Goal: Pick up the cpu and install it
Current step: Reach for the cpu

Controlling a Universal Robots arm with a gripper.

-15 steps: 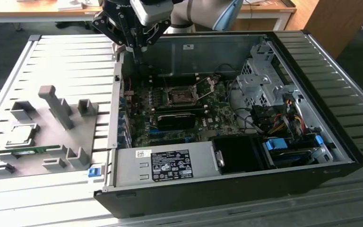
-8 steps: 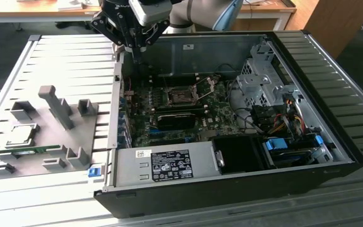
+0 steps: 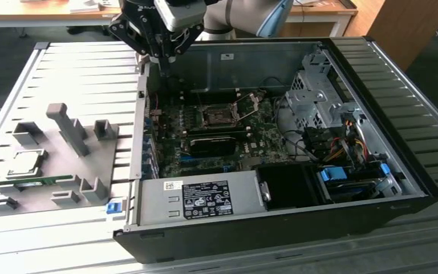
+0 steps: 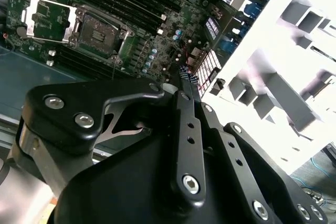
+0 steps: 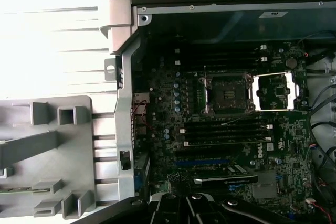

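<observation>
- The black metal claw (image 3: 163, 56) hangs at the upper left of the exterior view, over the back corner of the open black computer case (image 3: 280, 234). Its tips are pressed together on nothing. The arm above it is cut off by the frame edge.
- The cpu (image 3: 23, 162), a small flat square chip with a shiny silver top, lies on the grey plastic fixture plate (image 3: 52, 171) at the lower left, well apart from the claw.
- Just below the chip lies a long narrow green memory stick (image 3: 32, 182), partly hidden by the fixture blocks.
- The square metal socket (image 5: 228, 95) on the green motherboard (image 5: 173, 129) stands open, with its silver frame flipped to one side.
- The grey power supply (image 3: 203, 200) carries a white label with print too small to read.
</observation>
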